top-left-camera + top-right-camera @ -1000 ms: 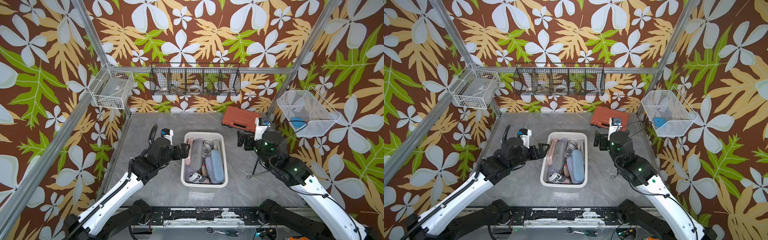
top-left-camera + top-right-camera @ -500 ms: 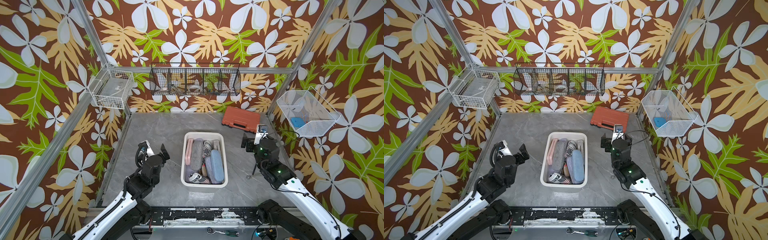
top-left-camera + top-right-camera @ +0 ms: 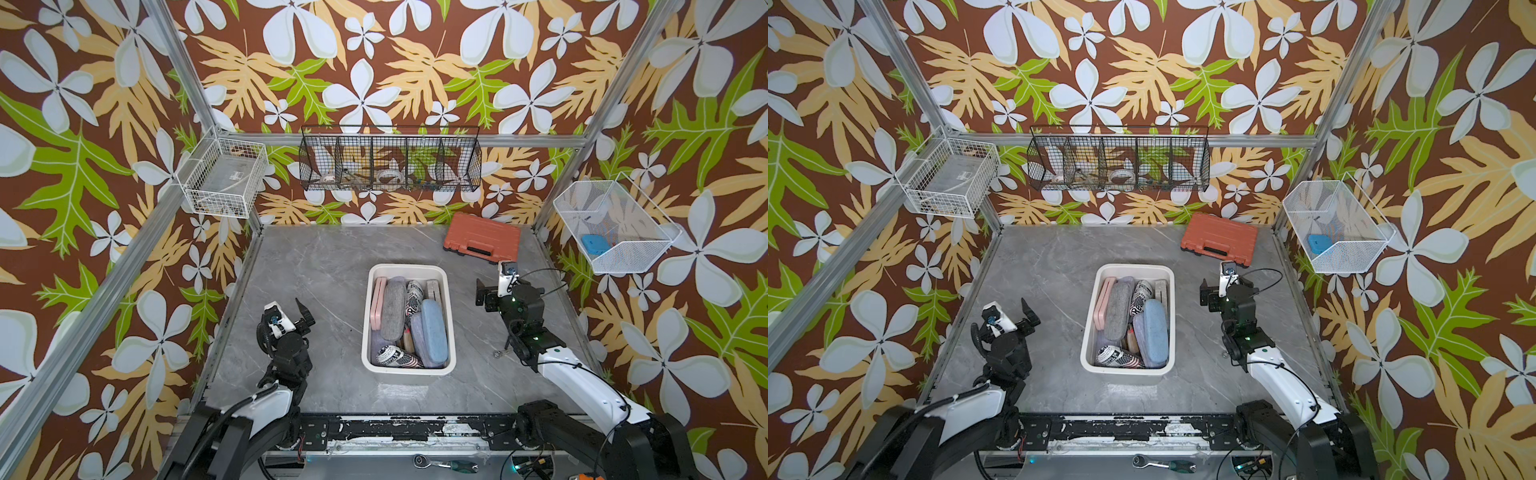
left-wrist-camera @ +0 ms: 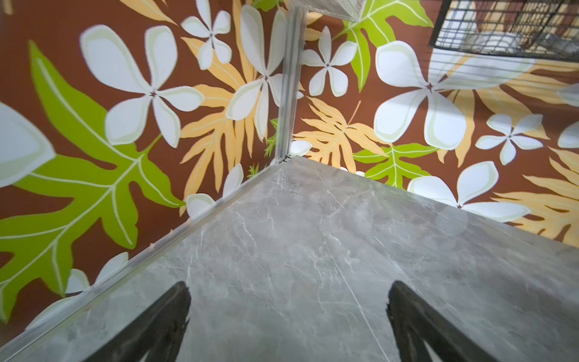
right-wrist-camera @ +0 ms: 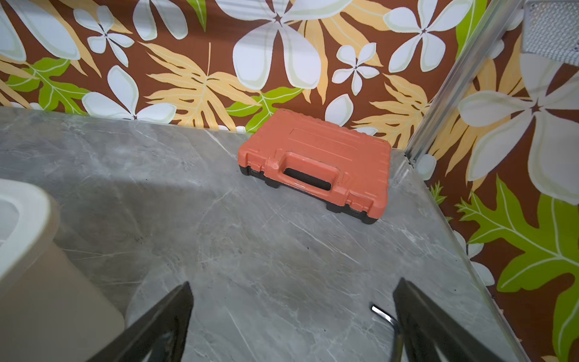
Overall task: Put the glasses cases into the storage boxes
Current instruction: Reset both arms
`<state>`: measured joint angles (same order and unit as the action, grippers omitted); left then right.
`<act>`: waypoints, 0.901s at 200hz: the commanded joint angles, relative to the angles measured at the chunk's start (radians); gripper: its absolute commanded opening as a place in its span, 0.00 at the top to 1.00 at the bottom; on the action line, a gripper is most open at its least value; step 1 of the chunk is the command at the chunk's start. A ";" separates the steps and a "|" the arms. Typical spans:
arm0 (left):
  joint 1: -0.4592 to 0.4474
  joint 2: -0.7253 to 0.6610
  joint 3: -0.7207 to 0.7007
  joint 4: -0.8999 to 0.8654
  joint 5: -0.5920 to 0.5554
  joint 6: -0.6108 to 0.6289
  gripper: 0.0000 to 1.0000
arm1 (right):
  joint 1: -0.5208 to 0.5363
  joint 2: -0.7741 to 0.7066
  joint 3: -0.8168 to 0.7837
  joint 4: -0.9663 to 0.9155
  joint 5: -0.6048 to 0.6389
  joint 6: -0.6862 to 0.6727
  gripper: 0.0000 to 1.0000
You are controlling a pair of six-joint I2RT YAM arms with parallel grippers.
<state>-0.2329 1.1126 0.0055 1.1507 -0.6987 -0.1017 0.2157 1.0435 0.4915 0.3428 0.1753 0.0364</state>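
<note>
Cream-white rectangular plastic tub (image 3: 408, 268) holds oblong pastel, grey, newsprint glasses cases (image 3: 393, 307), packed lengthwise to fit; left gripper (image 4: 289, 286), right gripper (image 5: 294, 283) flank it, fingers apart, empty; sorting looks finished.

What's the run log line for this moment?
cases: in tub | left gripper: open, empty, beside tub | right gripper: open, empty, beside tub | tool case: back right

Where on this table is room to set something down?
Free: table from storage box to the far left corner; also the strip before the box. Crowded: inside the box, packed with glasses cases, and by the tool case.
</note>
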 commanded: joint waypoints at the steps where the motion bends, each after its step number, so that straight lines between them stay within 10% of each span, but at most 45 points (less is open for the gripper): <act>1: 0.038 0.121 -0.011 0.275 0.098 0.017 0.00 | -0.001 -0.004 -0.021 0.078 -0.007 -0.011 0.00; 57: 0.129 0.264 0.133 0.143 0.323 0.006 0.00 | -0.017 0.074 -0.169 0.283 0.010 -0.133 0.01; 132: 0.130 0.258 0.134 0.127 0.306 0.000 0.00 | -0.113 0.467 -0.433 1.180 0.055 -0.079 0.01; 150: 0.130 0.257 0.134 0.127 0.306 0.002 0.00 | -0.191 0.399 -0.243 0.685 -0.060 -0.009 0.00; 180: 0.130 0.258 0.134 0.127 0.307 0.002 0.00 | -0.231 0.418 -0.261 0.767 -0.107 0.019 0.00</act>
<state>-0.1051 1.3697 0.1375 1.2457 -0.3908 -0.1001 -0.0082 1.4727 0.2157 1.1847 0.1429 0.0116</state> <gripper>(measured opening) 0.998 0.995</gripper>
